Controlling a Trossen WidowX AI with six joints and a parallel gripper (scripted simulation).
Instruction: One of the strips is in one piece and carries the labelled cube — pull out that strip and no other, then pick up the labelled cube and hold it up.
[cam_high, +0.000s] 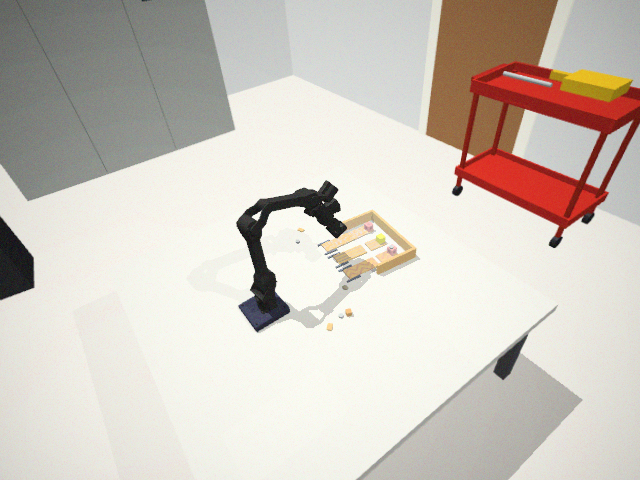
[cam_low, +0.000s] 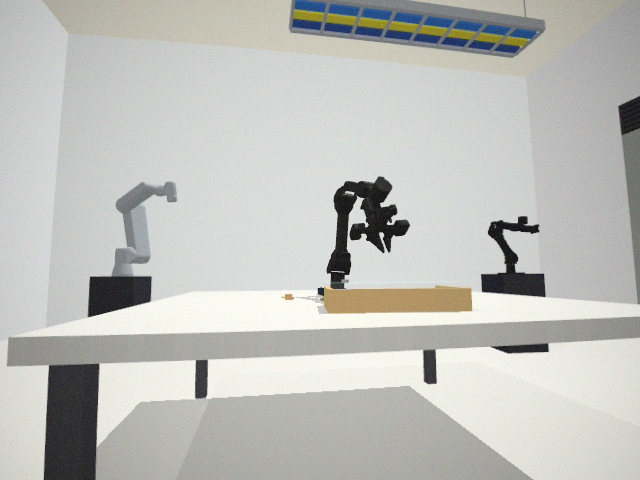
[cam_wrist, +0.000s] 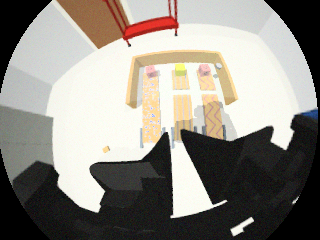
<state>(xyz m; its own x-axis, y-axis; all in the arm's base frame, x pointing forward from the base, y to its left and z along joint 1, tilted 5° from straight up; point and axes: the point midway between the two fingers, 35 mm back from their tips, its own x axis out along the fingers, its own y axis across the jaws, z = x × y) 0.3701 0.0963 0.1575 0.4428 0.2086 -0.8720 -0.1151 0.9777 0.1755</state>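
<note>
Top view: black six-joint arm (cam_high: 258, 248) stands on a dark square base on the white table (cam_high: 413, 351), bent over toward the open-fronted tan wooden tray (cam_high: 400, 258).
Gripper: black parallel-jaw gripper (cam_high: 338, 226) hangs in the air above the near ends of the strips, fingers nearly pressed together with nothing between them; in the exterior view the gripper (cam_low: 385, 246) is well above the tray wall (cam_low: 398, 300).
Strips: three wood-patterned strips run out of the tray's open side; in the wrist view the left strip (cam_wrist: 152, 112) looks like one long piece, the middle strip (cam_wrist: 182, 112) and the right strip (cam_wrist: 212, 112) each show a gap part way along.
Cubes: pink cube (cam_wrist: 151, 71) at the far end of the left strip, yellow cube (cam_wrist: 179, 68) on the middle one, second pink cube (cam_wrist: 204, 70) on the right one; which one bears a label cannot be told at this size.
Handles: small grey bars (cam_high: 324, 242) at the strips' near ends, lying on the table.
Loose bits: small orange block (cam_high: 348, 311) and other tiny pieces scattered on the table near the arm's base.
Background: red two-shelf cart (cam_high: 542, 149) beside a brown door (cam_high: 485, 67).
</note>
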